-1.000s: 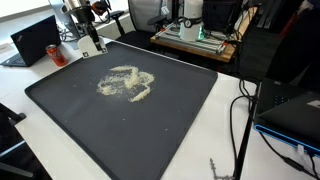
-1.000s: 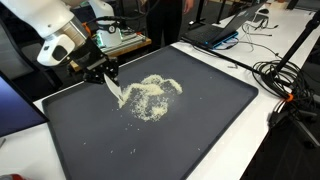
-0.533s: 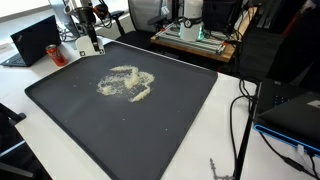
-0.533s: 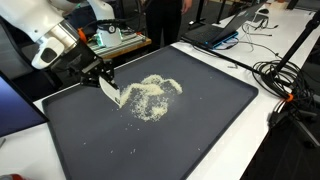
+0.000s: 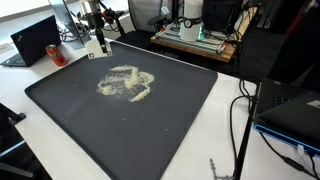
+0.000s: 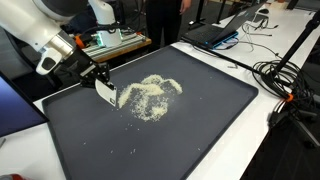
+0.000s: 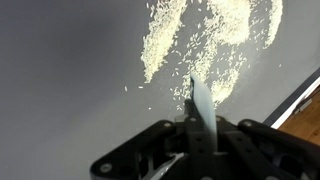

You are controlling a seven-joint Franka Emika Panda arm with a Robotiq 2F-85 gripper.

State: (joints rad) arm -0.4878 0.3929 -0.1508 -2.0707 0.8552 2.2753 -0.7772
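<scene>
Over the dark mat, the tilted end effector clamps a white scraper.

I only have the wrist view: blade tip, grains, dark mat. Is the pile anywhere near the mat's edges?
Observer: No. The grains form one pile well inside the mat, with bare mat all round it in both exterior views.
Operator: Where is the blade relative to the pile?
Observer: The blade, held in the shut gripper, is at the pile's side, toward a corner of the mat, not over the pile's middle.
Operator: Anything off the mat close to the arm?
Observer: A laptop sits just off the mat's edge nearest the gripper.
</scene>
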